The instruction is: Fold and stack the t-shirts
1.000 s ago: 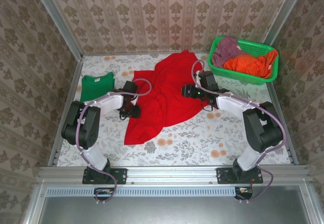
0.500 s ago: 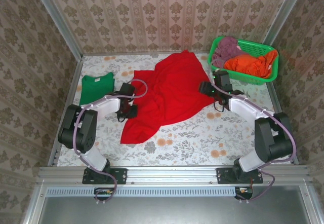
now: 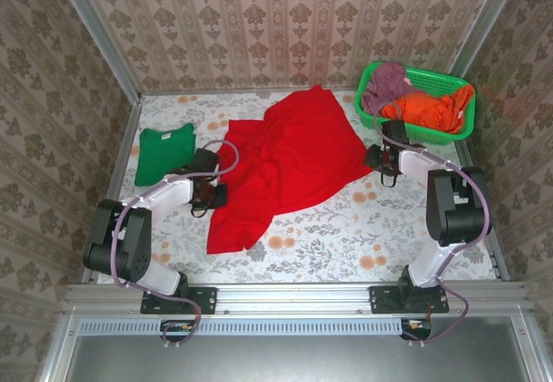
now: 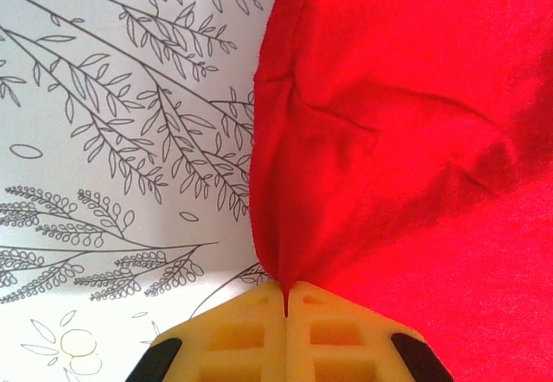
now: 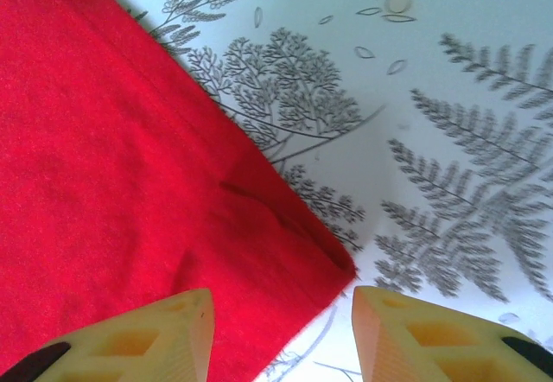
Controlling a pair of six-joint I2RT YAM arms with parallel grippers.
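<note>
From above, we see the red t-shirt [image 3: 289, 162] spread across mid-table and the green t-shirt [image 3: 164, 150] folded by the left edge (apart from it). At the left wrist, the left gripper [image 4: 286, 291] is pinched tight on the red cloth's edge. At the right wrist, the right gripper [image 5: 282, 313] gapes wide over the shirt's corner, gripping nothing.

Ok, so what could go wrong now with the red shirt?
1. The left hand is shut on only a thin fold of the red t-shirt; a pull might slip it free.
2. The right hand is open with the shirt's corner near one finger, so closing could miss it.
3. The folded green t-shirt lies close by; dragging the red one leftward may rumple it.
</note>
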